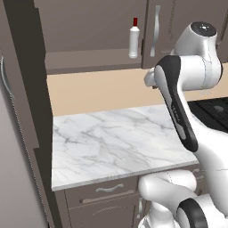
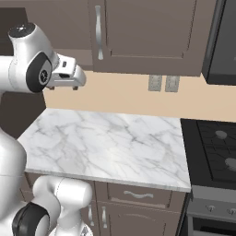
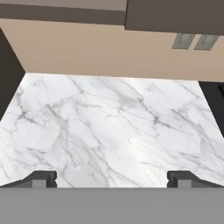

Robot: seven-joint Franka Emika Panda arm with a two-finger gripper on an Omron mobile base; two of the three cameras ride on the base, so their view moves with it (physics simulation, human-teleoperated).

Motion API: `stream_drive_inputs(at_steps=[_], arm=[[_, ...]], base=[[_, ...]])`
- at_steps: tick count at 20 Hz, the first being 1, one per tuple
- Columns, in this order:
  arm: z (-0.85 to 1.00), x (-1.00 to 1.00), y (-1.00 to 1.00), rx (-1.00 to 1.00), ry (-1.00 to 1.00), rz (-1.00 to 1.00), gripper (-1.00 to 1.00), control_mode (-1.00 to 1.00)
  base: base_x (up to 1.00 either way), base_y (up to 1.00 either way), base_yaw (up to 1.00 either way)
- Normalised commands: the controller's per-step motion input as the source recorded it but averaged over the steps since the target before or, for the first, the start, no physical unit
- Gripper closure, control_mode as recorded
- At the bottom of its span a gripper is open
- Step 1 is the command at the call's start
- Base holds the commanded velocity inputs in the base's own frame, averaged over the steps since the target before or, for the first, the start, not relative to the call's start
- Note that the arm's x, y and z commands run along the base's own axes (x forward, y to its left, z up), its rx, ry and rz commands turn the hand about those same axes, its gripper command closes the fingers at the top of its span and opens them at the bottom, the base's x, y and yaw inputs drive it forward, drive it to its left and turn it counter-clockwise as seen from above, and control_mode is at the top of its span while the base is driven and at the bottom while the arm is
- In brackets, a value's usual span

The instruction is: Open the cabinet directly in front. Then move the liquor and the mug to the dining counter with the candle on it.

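The cabinet [image 1: 89, 26] above the worktop stands open on its left side, and its right door [image 1: 178, 26] with a wavy silver handle is shut. The liquor [image 1: 133, 39], a small white bottle with a red cap, stands upright on the open shelf near the shut door. In the hand view my gripper [image 3: 111, 179] is open, its fingertips [image 3: 41, 179] wide apart with nothing between them, looking down at the marble worktop [image 3: 113, 127]. My hand [image 2: 69, 76] hovers high near the worktop's front middle, well out from the shelf. The mug, the dining counter and the candle are out of view.
A black stove [image 2: 214, 147] adjoins the marble worktop [image 2: 110, 138] on the right. Two wall outlets [image 2: 163, 83] sit on the beige backsplash. A tall dark panel [image 1: 26, 89] bounds the worktop on the left. Base drawers [image 1: 107, 189] lie under the front edge.
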Motion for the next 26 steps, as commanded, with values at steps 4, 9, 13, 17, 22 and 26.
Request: stream_drive_inputs(at_steps=[4, 9, 13, 17, 22, 26], arm=[[0.16, 0.13, -0.12, 0.0, -0.02, 0.0, -1.0, -1.0], [0.13, 0.11, -0.12, 0.0, -0.06, 0.0, -1.0, -1.0], [0.13, 0.13, -0.1, 0.0, -0.11, 0.0, -1.0, -1.0], [0.17, 0.1, -0.08, 0.0, -0.12, 0.0, -1.0, -1.0], [0.19, 0.05, -0.05, 0.0, -0.17, 0.0, -1.0, -1.0], [0.17, 0.05, -0.06, 0.0, -0.12, 0.0, -1.0, -1.0]], base=[[0.0, 0.0, 0.0], [0.0, 0.0, 0.0], [0.0, 0.0, 0.0], [0.0, 0.0, 0.0], [0.0, 0.0, 0.0], [0.0, 0.0, 0.0]])
